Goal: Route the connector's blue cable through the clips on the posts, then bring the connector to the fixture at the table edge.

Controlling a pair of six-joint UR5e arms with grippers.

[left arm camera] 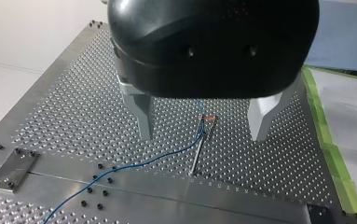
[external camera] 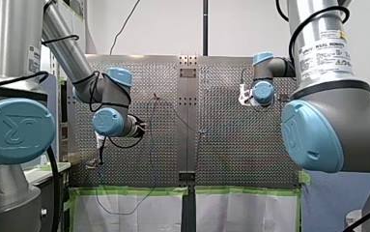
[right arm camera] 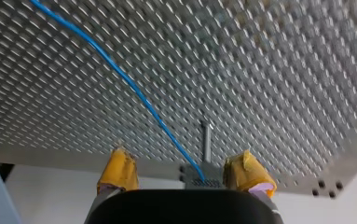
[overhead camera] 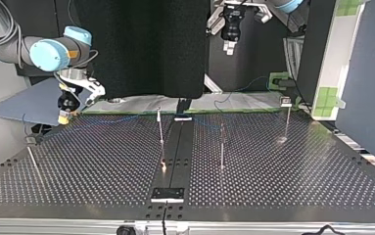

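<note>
Got left gripper (left arm camera: 203, 137) spread wide over a post (left arm camera: 199, 154), cable (left arm camera: 120, 169) running by its clip (left arm camera: 209, 120). Same for right gripper (right arm camera: 181, 158): yellow pads (right arm camera: 118, 170) apart, gripping nothing, cable ending at a grey block (right arm camera: 202, 177) between them. Can read "ROBOTS" on the label (external camera: 325, 53) of right arm (external camera: 327, 101).

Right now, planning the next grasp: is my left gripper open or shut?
Open: the left gripper shows its fingers wide apart in the left wrist view, holding nothing.

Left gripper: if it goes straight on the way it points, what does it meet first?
Likely the clip atop the post, where the blue cable runs, between its open fingers; depth is unclear.
</note>
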